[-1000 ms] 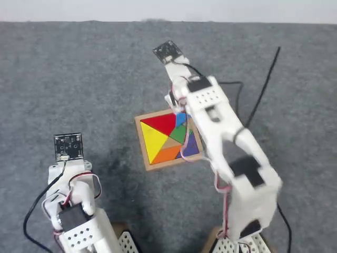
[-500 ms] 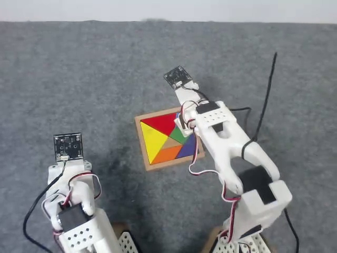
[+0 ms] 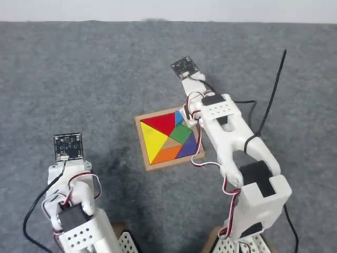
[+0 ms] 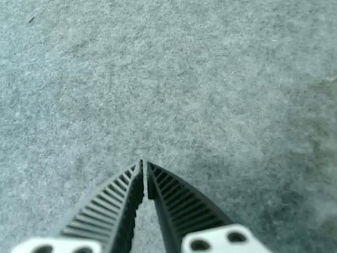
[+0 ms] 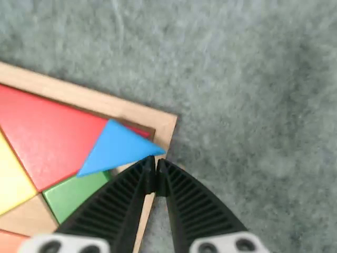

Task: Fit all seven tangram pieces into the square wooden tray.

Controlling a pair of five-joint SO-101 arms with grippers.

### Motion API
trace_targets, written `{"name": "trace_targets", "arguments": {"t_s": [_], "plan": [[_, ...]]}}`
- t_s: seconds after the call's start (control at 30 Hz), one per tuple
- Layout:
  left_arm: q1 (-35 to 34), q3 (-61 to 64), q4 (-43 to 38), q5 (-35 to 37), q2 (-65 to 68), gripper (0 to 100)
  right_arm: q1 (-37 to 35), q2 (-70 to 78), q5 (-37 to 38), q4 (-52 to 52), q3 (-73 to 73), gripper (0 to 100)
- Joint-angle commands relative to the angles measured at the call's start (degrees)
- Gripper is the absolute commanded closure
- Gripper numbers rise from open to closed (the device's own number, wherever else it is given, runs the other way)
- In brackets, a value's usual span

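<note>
Right gripper [image 5: 155, 161] closed, empty, tips at the tray [image 3: 141, 143] corner, right beside blue triangle [image 5: 118, 147]. Triangle lies skewed over red piece [image 5: 47, 132], tip on rim. Tray sits centre of high view. Left gripper [image 4: 144, 164] closed over carpet [image 4: 210, 79], lower left.

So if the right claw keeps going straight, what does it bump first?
Probably the tip of the blue triangle, at the corner of the wooden tray; depth is unclear.

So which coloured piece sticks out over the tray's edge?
The blue triangle: its tip lies on the tray's rim and it overlaps the red piece; the others sit inside.
</note>
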Motion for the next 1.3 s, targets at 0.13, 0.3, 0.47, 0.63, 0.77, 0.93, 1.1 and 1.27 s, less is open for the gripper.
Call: {"name": "trace_targets", "arguments": {"t_s": [0.13,0.3,0.47,0.63,0.77,0.93,1.1,1.27], "plan": [[0.0,-0.5,0.2,-0.6,-0.9,98,-4.9,-0.8,-2.5,2.6,-13.2,99.2],[0.0,-0.5,0.2,-0.6,-0.9,98,-6.7,10.9,-3.4,7.9,-26.8,99.2],[0.0,-0.5,0.2,-0.6,-0.9,98,-6.6,20.6,-3.5,14.4,-37.3,99.2],[0.0,-0.5,0.2,-0.6,-0.9,98,-6.6,22.7,-3.7,16.1,-37.7,99.2],[0.0,-0.5,0.2,-0.6,-0.9,98,-6.8,22.5,-3.9,17.9,-36.7,99.2],[0.0,-0.5,0.2,-0.6,-0.9,98,-7.1,22.5,-4.0,18.9,-35.0,99.1],[0.0,-0.5,0.2,-0.6,-0.9,98,-7.9,18.9,-4.0,17.7,-30.9,99.1],[0.0,-0.5,0.2,-0.6,-0.9,98,-9.1,10.4,-3.4,11.8,-19.1,99.1]]}}
